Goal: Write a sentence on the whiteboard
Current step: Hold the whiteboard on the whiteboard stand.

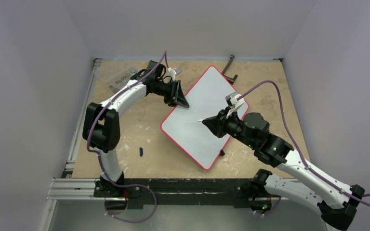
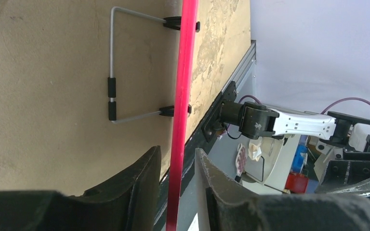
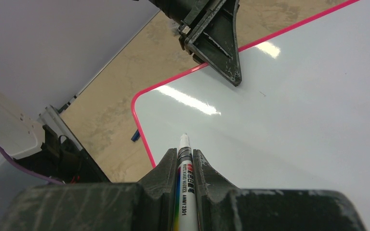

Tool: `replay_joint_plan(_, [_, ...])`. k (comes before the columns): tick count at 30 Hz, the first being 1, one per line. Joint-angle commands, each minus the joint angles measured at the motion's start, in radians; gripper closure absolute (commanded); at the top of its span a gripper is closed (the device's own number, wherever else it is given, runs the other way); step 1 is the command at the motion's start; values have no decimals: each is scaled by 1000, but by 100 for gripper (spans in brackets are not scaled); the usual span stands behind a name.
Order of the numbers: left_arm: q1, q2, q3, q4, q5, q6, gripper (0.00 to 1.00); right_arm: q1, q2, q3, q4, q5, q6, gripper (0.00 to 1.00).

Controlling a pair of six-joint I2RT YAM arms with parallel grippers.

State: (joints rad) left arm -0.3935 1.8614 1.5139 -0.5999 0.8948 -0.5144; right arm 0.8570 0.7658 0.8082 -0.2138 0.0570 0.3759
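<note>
The whiteboard (image 1: 192, 132) lies slanted across the table, white with a thin red rim. No sentence shows on its face (image 3: 294, 106). My left gripper (image 1: 182, 102) is at the board's far left edge. In the left wrist view the red rim (image 2: 184, 72) runs edge-on between that gripper's (image 2: 177, 150) fingers, with a narrow gap on each side, so it stands open. My right gripper (image 1: 212, 122) is shut on a white marker (image 3: 185, 183). The marker's bare tip (image 1: 202, 120) points at the board's middle, above the surface.
A blue marker cap (image 1: 141, 151) lies on the table left of the board. A clear plastic packet (image 1: 123, 77) sits at the far left corner, and a black bracket (image 1: 229, 68) at the back. A wire stand (image 2: 112, 91) is clipped under the board.
</note>
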Motion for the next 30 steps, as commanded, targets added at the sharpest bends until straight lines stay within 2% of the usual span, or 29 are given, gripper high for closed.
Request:
replay_joint_plan(1, [-8, 10, 8, 14, 34, -14, 70, -4, 5, 43, 45, -6, -15, 100])
replay_joint_plan(2, [-9, 10, 10, 13, 37, -14, 72, -4, 5, 42, 46, -6, -15, 100])
replay_joint_plan(5, [-14, 11, 17, 6, 35, -13, 97, -4, 6, 38, 49, -6, -15, 100])
replay_joint_plan(6, [-14, 8, 20, 1, 33, -10, 100, -4, 7, 36, 52, -6, -15, 100])
replay_joint_plan(15, [-22, -26, 44, -55, -29, 46, 100, -4, 21, 13, 119, -54, -49, 100])
replay_joint_plan(22, [-30, -47, 59, -72, -68, 79, 100, -4, 86, -28, 264, -226, -111, 100])
replay_joint_plan(30, [-30, -61, 69, -85, -92, 91, 100, -4, 210, -30, 355, -331, -177, 100])
